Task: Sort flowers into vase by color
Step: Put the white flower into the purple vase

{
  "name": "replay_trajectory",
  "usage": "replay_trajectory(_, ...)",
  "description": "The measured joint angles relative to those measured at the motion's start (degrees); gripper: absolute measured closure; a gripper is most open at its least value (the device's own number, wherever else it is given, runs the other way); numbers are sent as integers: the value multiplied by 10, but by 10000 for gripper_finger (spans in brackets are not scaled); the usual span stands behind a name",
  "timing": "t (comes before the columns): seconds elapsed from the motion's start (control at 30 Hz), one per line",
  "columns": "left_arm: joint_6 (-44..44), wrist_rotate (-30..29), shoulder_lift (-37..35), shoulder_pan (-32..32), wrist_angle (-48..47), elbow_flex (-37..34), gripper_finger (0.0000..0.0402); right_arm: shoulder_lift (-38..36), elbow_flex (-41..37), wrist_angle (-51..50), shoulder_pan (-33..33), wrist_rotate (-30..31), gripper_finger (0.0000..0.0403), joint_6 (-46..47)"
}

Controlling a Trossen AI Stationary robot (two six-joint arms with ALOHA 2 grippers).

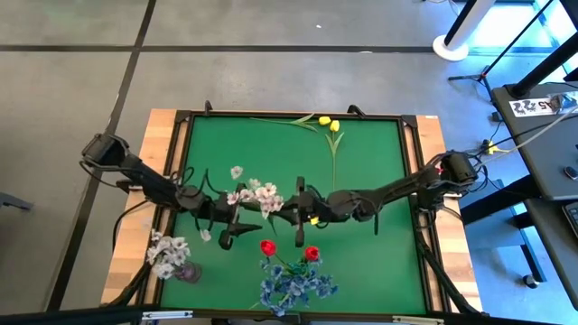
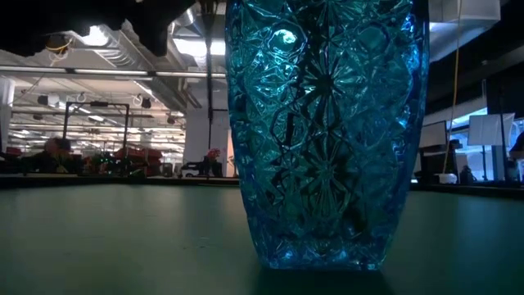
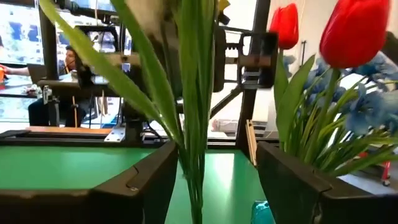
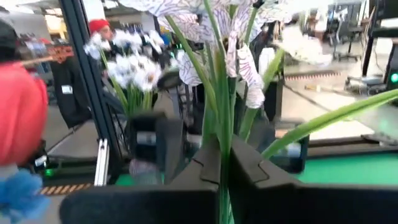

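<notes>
My right gripper [image 4: 224,177] [image 1: 284,210] is over the table's middle, shut on a white small-blossom spray [image 1: 260,193] [image 4: 239,43]. My left gripper [image 3: 211,186] [image 1: 244,217] faces it, open, one finger on each side of the spray's green stalk [image 3: 196,143], apart from it. Two red tulips [image 1: 289,250] [image 3: 357,31] and the bushy blue bunch [image 1: 291,284] stand in a blue cut-glass vase [image 2: 327,131] at the near edge. More white sprays [image 1: 167,253] stand in a small purple vase [image 1: 188,272]. Two yellow tulips [image 1: 327,123] lie near the far edge. My right gripper pinches the white spray's green stalks [image 4: 222,149] between its two fingers, below the blossoms. The fingers come level from the table's right, across the stalks. The spray stands upright with its blossoms above the fingers; its lower end does not show.
The green mat [image 1: 370,171] has a dark raised frame around it. The blue vase stands near both grippers on the near side, the purple vase at the near left corner. People and equipment show in the room beyond the table.
</notes>
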Motion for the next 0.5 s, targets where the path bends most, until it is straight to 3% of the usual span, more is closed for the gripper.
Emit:
replay_trajectory(0.27,0,-8,19,12,-2,21,189,-1,0,51,0,-36,393,-41)
replay_trajectory(0.5,-14,-7,19,22,-14,44,193,-1,0,72,0,-21,386,-57)
